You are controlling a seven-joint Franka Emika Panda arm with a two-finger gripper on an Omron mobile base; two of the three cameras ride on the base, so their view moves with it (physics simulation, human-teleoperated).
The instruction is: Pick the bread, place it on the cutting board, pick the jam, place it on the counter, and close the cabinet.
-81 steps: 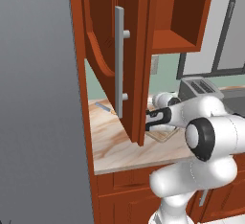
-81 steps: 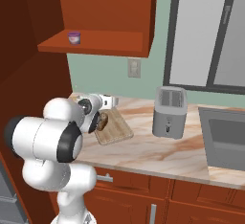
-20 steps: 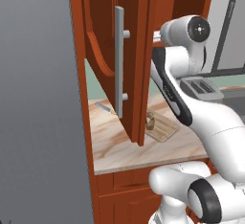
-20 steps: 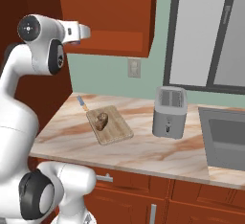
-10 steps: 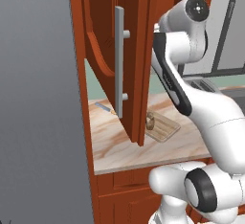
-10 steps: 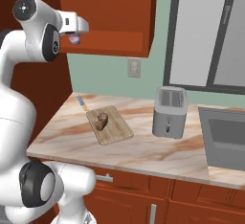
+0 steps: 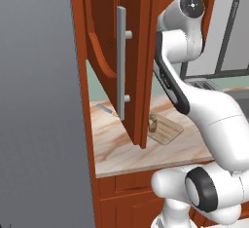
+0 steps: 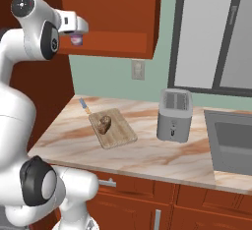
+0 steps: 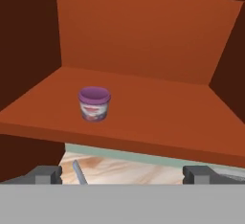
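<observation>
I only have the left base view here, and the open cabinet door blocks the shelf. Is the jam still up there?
Observer: Yes. The jam stands upright on the cabinet shelf.
Operator: Where is the end effector?
Observer: The end effector is open, in front of the shelf, facing the jam without touching it.
Operator: And the bread?
Observer: The bread sits on the cutting board, on the counter.
</observation>
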